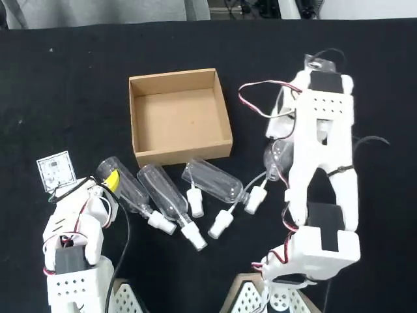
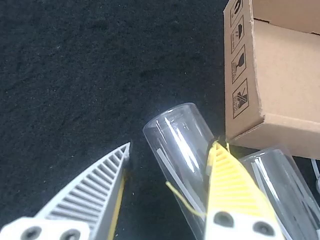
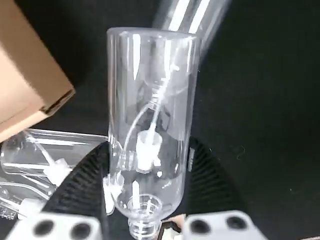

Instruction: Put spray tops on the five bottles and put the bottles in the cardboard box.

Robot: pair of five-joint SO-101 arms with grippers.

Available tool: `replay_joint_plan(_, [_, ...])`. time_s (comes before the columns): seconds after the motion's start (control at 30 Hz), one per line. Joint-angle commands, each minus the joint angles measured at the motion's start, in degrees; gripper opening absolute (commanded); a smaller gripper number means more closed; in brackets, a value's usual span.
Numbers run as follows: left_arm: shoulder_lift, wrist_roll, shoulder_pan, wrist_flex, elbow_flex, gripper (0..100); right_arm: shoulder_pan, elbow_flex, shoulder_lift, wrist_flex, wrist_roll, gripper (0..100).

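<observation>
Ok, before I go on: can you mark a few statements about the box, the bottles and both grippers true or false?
1. The cardboard box is empty. True.
2. The right gripper grips a clear bottle. True.
3. The bottles in front of the box stand upright. False: three lie on their sides.
4. The left gripper is shut on a spray top. False: it is open, at the leftmost bottle's base.

Cardboard box open from above, lying bottles crowding its near wall, right arm alongside
</observation>
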Motion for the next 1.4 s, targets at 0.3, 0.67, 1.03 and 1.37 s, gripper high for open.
replay_joint_plan(0.3, [-0.8,-0.1,-0.1,0.0,1.3,23,9.8,-1.7,-4.7,1.8,-5.2,1.1])
replay_joint_plan(0.67, [-0.8,-0.1,-0.1,0.0,1.3,23,13.6,2.9,-8.0,1.7,-9.9,1.1])
replay_joint_plan(1.03, [-0.8,-0.1,-0.1,0.0,1.3,23,13.8,24.3,-27.1,-9.8,-12.8,1.1])
replay_joint_plan(1.37, [-0.8,-0.1,-0.1,0.0,1.3,23,13.8,38.0,-34.2,-15.2,-13.1,1.1])
